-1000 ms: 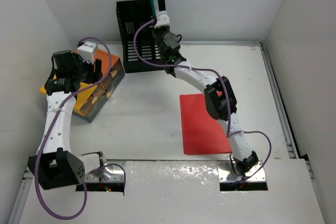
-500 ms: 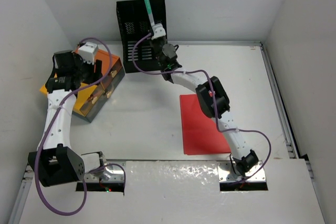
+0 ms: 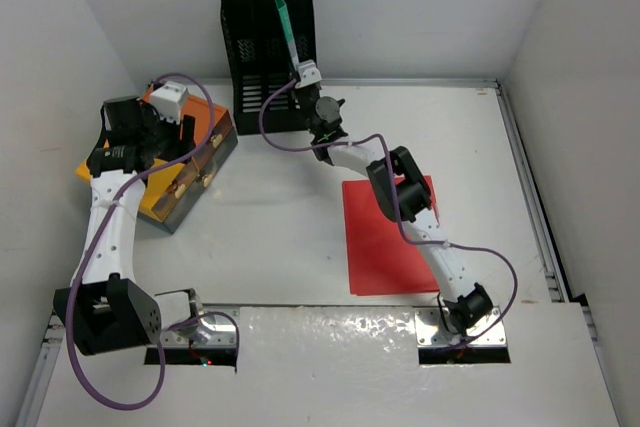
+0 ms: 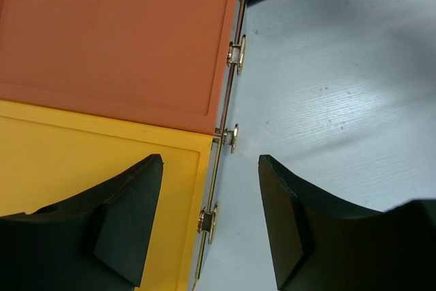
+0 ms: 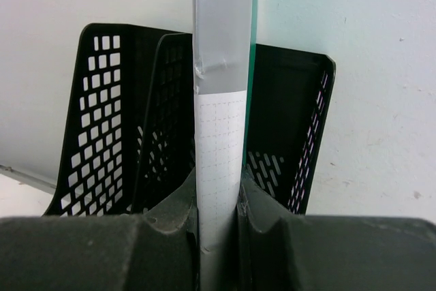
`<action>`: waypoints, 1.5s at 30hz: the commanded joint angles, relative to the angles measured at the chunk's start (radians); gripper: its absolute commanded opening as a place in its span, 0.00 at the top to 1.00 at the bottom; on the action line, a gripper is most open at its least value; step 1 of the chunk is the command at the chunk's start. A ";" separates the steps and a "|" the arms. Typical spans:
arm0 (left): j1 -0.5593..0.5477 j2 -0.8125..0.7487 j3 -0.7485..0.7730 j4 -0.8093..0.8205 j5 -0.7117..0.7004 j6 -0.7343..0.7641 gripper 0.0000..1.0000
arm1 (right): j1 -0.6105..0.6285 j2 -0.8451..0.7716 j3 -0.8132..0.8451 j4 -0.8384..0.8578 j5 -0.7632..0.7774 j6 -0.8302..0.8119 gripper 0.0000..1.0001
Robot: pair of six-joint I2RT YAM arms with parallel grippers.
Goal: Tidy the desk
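White all over, the desk (image 3: 290, 247) fills the view from above, with walls around it, and a shiny strip hides its near edge. At the back stands a black rack (image 3: 250, 57) full of little holes. Leaving aside the held book, nothing sits in it. The right gripper (image 3: 303, 72) holds a thin green book (image 3: 284, 17) up on its edge, leaning a bit, over the rack. I cannot tell if its low end is in a slot. A flat red sheet (image 3: 385, 247) lies on the desk, partly under the right arm. At the left is a drawer box (image 3: 160, 205), and the left gripper (image 3: 183, 130) hangs over it, hard to make out here. From the left wrist, two black fingers (image 4: 129, 230) stand apart with nothing held. Below are the box's smooth orange and yellow tops, cut off by the picture edge, and three round gold knobs (image 4: 237, 56). From the right wrist, the fingers (image 5: 170, 226) squeeze the book's edge, which shows grey tape and white squared paper. Its top is cut off.
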 commanded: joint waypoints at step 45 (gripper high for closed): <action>0.012 -0.015 -0.003 0.007 0.046 0.031 0.43 | -0.057 -0.061 0.236 -0.328 -0.131 0.141 0.88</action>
